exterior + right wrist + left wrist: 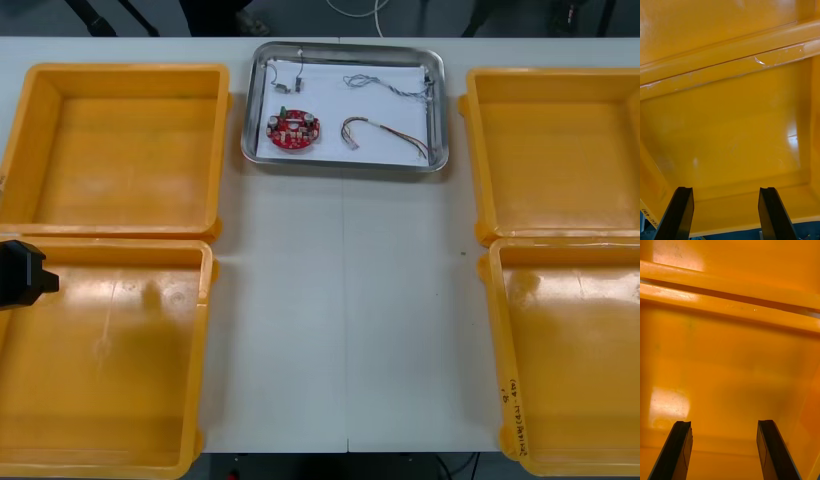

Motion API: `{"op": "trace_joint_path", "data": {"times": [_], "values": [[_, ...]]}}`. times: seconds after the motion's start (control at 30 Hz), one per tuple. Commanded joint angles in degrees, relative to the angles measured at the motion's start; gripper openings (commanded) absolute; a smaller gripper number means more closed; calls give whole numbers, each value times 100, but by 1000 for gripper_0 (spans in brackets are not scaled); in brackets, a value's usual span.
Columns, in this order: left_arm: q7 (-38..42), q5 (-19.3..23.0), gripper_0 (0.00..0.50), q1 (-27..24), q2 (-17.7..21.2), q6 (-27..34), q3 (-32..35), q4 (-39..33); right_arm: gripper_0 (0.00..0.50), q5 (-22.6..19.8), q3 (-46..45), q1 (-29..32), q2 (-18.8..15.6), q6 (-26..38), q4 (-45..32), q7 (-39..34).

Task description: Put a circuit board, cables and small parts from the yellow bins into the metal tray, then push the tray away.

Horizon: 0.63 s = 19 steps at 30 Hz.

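The metal tray point(258, 150), white inside, stands at the table's far middle. In it lie a round red circuit board point(293, 129), a twisted blue and white cable point(385, 85), a red and yellow cable point(385, 136) and small metal parts point(286, 80). My left gripper point(724, 423) is open above the floor of the near left yellow bin point(730, 363); a black part of that arm point(22, 276) shows at that bin's left rim. Over the near right yellow bin point(730, 123), my right gripper point(726, 189) also stands open, with nothing between its fingers.
Two yellow bins sit at each side: far left point(120, 75), near left point(205, 340), far right point(475, 150), near right point(495, 340). A strip of bare light table point(345, 320) runs between them, from the tray to the near edge.
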Motion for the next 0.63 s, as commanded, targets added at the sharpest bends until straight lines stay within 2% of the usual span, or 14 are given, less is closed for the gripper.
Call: {"op": "trace_joint_path", "data": {"times": [0.03, 0.63], "values": [[-719, 35, 500, 104, 230, 32, 171, -175, 500, -48, -221, 37, -274, 48, -158, -86], [-719, 35, 500, 104, 230, 32, 171, -175, 500, -48, -221, 37, -274, 48, -158, -86]]}}
